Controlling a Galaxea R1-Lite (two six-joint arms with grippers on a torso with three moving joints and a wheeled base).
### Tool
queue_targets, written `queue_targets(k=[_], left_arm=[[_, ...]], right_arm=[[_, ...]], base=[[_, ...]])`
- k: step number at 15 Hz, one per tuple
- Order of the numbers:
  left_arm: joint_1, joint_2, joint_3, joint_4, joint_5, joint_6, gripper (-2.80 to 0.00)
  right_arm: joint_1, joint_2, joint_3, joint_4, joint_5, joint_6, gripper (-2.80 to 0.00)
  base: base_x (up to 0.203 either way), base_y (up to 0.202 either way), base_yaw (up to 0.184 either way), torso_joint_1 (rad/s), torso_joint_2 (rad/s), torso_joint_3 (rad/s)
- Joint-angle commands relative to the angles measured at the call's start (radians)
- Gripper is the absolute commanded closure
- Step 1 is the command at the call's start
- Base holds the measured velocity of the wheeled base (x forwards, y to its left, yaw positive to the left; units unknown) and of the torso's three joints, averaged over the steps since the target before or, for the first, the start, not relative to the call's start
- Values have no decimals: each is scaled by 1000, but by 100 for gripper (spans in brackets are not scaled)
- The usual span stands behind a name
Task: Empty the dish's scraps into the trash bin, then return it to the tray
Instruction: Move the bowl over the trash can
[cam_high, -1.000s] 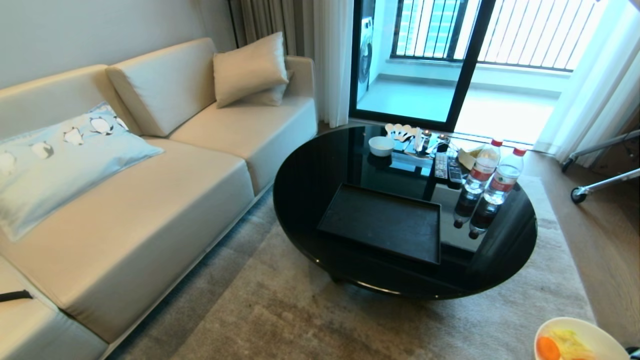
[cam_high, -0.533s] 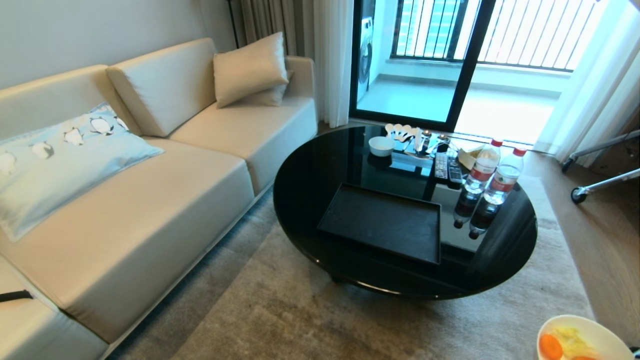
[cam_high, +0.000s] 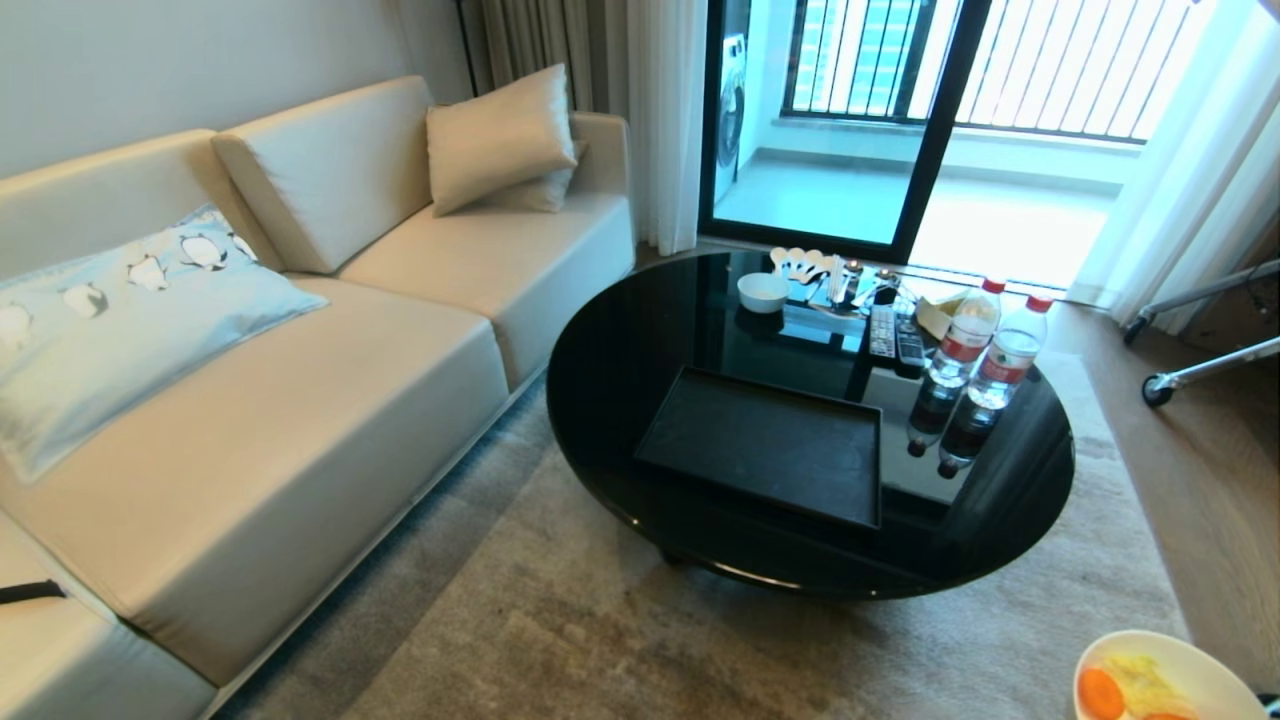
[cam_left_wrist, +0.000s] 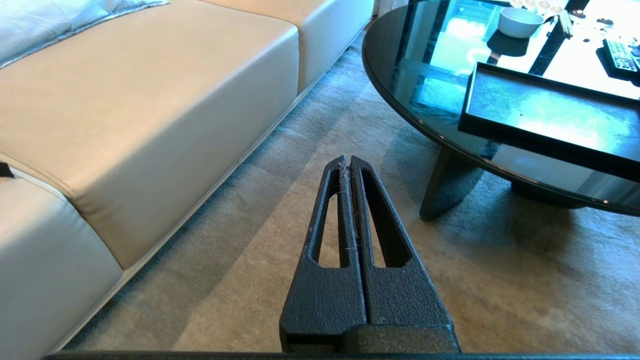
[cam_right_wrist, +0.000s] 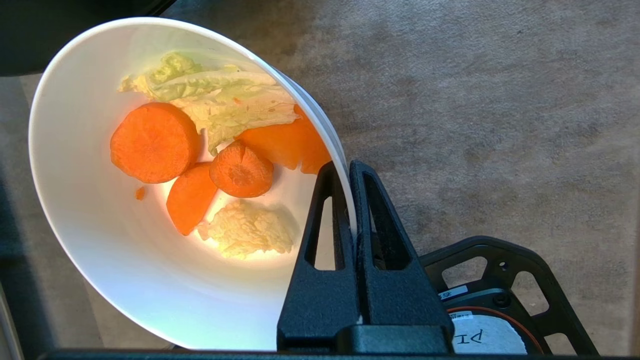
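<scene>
A: Your right gripper (cam_right_wrist: 348, 172) pinches the near rim of the dish (cam_right_wrist: 100, 250), one finger inside and one outside. The scraps (cam_right_wrist: 210, 165) lie in the bowl just beyond the fingertips, above the carpet (cam_right_wrist: 475, 100).

B: And farther out?

A: Your left gripper (cam_left_wrist: 347, 165), fingers pressed together and holding nothing, hangs over the carpet. The tray (cam_high: 765, 445) sits on the round table (cam_high: 620, 350), well ahead of both grippers.
</scene>
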Motion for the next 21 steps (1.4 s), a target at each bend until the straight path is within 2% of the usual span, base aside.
queue_targets(k=[1, 8, 21], left_arm=[[0, 0, 0, 0, 1, -1, 0], [0, 0, 0, -1, 1, -1, 0], [0, 0, 0, -1, 1, -1, 0]], right_arm=[[-1, 4, -2, 3, 0, 3, 0], [-4, -2, 1, 12, -3, 5, 0], [-10, -13, 3, 18, -14, 5, 0]], base=[[0, 0, 0, 0, 0, 0], [0, 0, -11, 0, 0, 0], [0, 11, -164, 2, 3, 3]])
